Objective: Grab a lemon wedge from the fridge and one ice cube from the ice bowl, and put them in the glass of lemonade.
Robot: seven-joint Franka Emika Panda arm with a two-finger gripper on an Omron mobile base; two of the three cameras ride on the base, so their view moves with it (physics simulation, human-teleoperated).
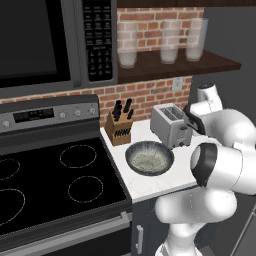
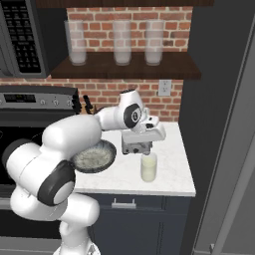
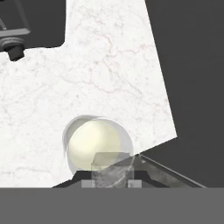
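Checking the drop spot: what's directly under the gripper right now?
The glass of lemonade stands below the gripper, which is shut on a clear ice cube. Pale yellow liquid shows inside; the cube covers the glass's near rim.

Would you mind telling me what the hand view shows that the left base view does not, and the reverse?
Hand view alone: the glass of lemonade seen from above, and a clear ice cube pinched in the gripper just over its rim. Left base view alone: the stove, microwave, knife block, ice bowl and three tall glasses on the shelf. Both share the white marble counter and the toaster.
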